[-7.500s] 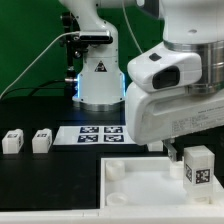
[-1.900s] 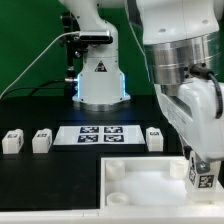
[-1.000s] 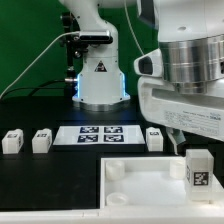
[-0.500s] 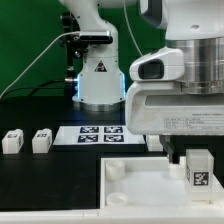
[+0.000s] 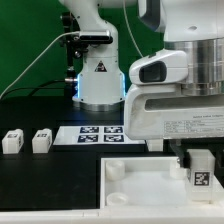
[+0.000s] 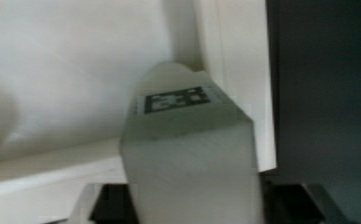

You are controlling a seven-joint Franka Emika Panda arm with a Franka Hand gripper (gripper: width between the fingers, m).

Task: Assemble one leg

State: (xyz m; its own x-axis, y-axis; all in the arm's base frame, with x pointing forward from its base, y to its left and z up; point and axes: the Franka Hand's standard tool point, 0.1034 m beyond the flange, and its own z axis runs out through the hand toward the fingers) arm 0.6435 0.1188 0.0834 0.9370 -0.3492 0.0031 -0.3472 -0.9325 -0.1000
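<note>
- Worktop (image 5: 30, 115): black surface carrying every item listed here.
- Arm: the large white wrist housing fills the exterior view's right and hides much of what lies behind it.
- Square board (image 5: 140, 180): large flat white panel with round corner sockets, lying at the near edge. The sockets at the exterior view's left corner and the one beside the leg are the only container-like features in sight, and they show nothing in them. The wrist view suggests a further socket curve, too blurred to confirm.
- Marker board (image 5: 95, 133): thin white board with tags, flat behind the square board.
- Gripper (image 5: 197, 152): directly above the leg, on the exterior view's right. The wrist view shows its dark fingers (image 6: 115, 205) flanking the leg's top, but whether they clamp it cannot be told.
- Leg (image 5: 199, 172): upright white tagged block standing at the square board's corner on the exterior view's right. It is judged to be light, rigid plastic with smooth, somewhat slippery faces, and not fragile. It is best gripped across two opposite flat sides.
- Spare legs (image 5: 12, 141), (image 5: 41, 141): two alike, side by side, well apart at the exterior view's left.
</note>
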